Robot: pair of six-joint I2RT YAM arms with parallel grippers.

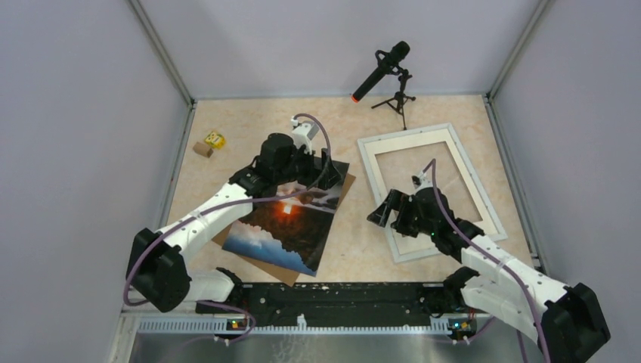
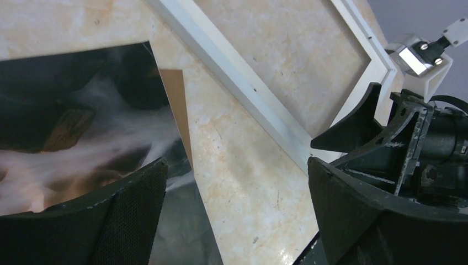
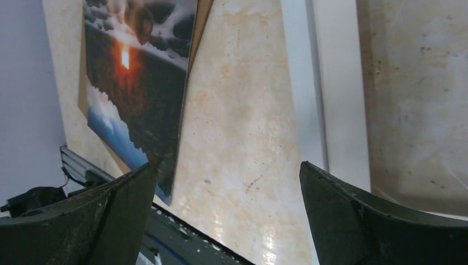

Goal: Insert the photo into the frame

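Observation:
The photo (image 1: pixel 287 223), an orange sun among dark clouds with blue-white water at its near end, lies on a brown backing board (image 1: pixel 227 240) left of centre. It also shows in the left wrist view (image 2: pixel 83 127) and the right wrist view (image 3: pixel 138 83). The white frame (image 1: pixel 366 162) lies flat at the right, with bare table inside it. My left gripper (image 1: pixel 326 168) is open and empty over the photo's far right corner (image 2: pixel 237 215). My right gripper (image 1: pixel 382 214) is open and empty just left of the frame's left side (image 3: pixel 226 215), between the frame (image 3: pixel 325 99) and the photo.
A microphone on a small tripod (image 1: pixel 385 72) stands at the back, behind the frame. Small yellow and brown blocks (image 1: pixel 210 142) sit at the far left. Grey walls enclose the table, and a black rail (image 1: pixel 332 295) runs along the near edge.

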